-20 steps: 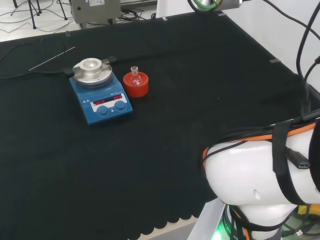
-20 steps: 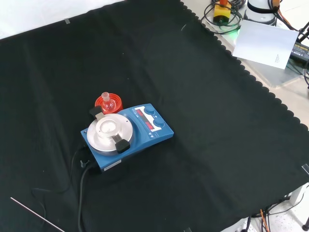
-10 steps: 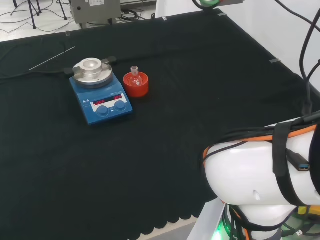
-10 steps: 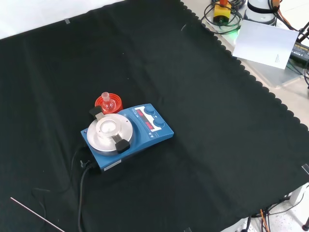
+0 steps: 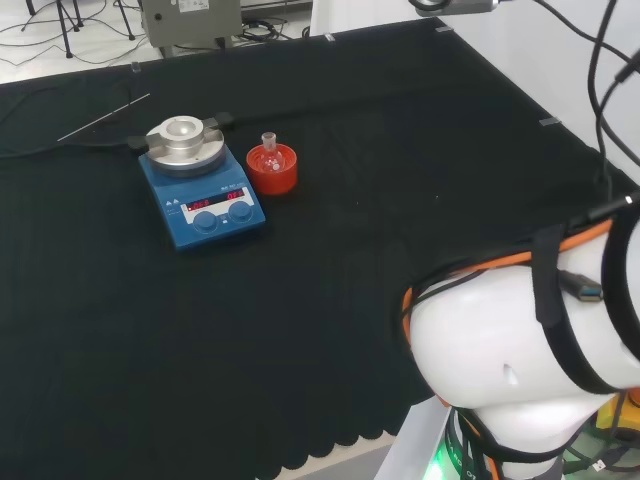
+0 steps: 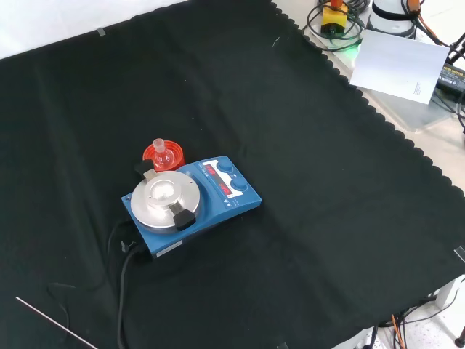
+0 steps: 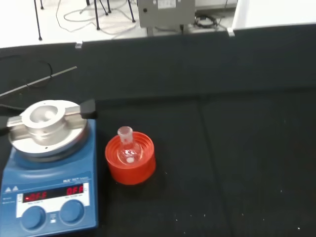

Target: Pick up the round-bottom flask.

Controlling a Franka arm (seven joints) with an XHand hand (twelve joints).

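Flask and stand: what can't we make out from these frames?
- Round-bottom flask: clear glass; whether it holds anything is too small to tell in every view.
- Red ribbed stand, front view: its near side is hidden behind the blue hotplate.
- Hotplate, wrist view: cut off by the picture edge.

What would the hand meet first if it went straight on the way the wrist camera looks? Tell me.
Likely the round-bottom flask in its red ribbed stand, which sits near the middle of the wrist view, beside the blue stirrer plate. Bare black cloth lies before it. Depth is unclear, so this is a guess.
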